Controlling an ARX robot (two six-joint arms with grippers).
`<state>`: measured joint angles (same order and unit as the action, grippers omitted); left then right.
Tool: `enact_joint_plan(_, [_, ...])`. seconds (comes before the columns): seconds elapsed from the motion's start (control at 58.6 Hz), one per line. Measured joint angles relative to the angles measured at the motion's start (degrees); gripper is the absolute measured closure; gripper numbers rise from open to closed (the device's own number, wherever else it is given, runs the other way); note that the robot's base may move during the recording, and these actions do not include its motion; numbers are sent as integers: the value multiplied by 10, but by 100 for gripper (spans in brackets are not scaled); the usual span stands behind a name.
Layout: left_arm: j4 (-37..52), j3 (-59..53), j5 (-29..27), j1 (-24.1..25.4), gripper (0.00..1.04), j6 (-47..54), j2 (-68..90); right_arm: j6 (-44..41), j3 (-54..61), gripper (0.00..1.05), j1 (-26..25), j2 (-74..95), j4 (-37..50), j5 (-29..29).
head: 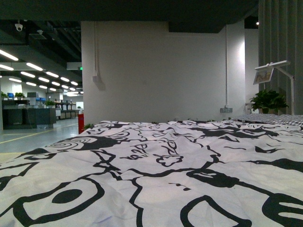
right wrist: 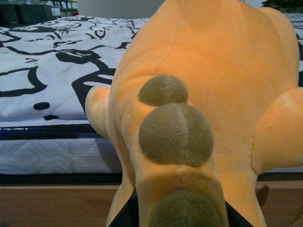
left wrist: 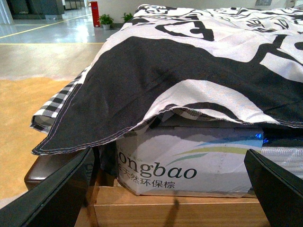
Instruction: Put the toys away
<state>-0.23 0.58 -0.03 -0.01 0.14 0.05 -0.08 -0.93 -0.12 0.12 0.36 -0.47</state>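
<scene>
Right end effector (right wrist: 182,215) clamped on orange plush toy (right wrist: 208,61), toy in front of mattress edge (right wrist: 47,156); left end effector (left wrist: 168,156) jaws wide apart, facing white printed mattress corner under black-and-white duvet (left wrist: 189,61).

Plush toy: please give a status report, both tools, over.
Left tool open, empty. Right tool shut on orange plush toy. Printed mattress corner ahead of left tool, under the bedspread.
</scene>
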Motion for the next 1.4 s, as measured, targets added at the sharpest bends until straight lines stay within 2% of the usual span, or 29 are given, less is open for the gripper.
enact_joint_plan(0.7, [0, 0, 0, 0, 6, 0, 0, 2, 1, 95, 1, 2, -7, 7])
enact_joint_plan(1.024, [0, 0, -33, 4, 6, 0, 0, 2, 1, 95, 1, 2, -7, 5])
enact_joint_plan(1.093, [0, 0, 0, 0, 6, 0, 0, 2, 1, 95, 1, 2, -7, 5])
enact_joint_plan(1.4, [0, 0, 0, 0, 6, 0, 0, 2, 1, 95, 1, 2, -7, 5])
